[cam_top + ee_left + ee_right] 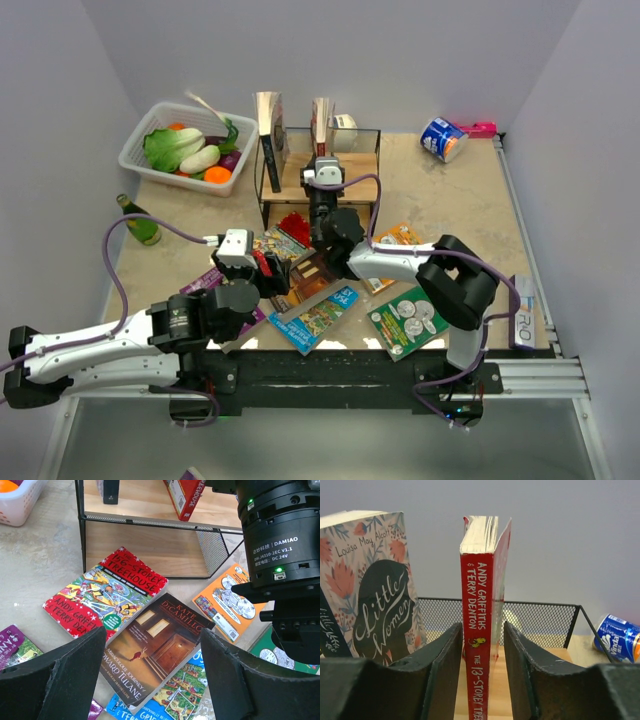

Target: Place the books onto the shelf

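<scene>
Right fingers [440,670] flank upright red book [477,630] on shelf [545,620]; grip unclear. Left fingers [65,675] wide above books [155,645] on table [40,575].

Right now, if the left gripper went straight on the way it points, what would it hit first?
Most likely the shelf, ahead of the open left gripper, though how far off is unclear.
</scene>
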`<move>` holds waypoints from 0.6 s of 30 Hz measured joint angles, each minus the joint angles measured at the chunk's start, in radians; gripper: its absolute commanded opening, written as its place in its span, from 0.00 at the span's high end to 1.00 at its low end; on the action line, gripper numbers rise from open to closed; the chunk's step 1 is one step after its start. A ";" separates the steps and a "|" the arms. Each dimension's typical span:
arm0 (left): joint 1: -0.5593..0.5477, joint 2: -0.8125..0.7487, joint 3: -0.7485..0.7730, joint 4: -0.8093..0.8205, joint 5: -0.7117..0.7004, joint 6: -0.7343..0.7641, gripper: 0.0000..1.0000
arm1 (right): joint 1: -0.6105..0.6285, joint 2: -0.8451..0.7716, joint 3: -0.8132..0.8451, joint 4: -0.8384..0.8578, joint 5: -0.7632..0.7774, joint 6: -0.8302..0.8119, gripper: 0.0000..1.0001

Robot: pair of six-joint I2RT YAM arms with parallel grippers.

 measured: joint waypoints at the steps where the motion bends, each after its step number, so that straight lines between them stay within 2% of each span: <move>1: 0.000 0.001 0.000 0.000 0.002 0.000 0.19 | 0.000 0.000 -0.003 -0.003 0.004 0.000 0.54; 9: 0.000 0.000 -0.002 0.001 0.007 -0.002 0.19 | 0.002 -0.031 -0.013 -0.017 0.015 -0.003 0.45; 18: 0.000 -0.011 -0.004 0.001 0.016 -0.017 0.19 | 0.026 -0.192 -0.071 -0.016 0.031 -0.021 0.37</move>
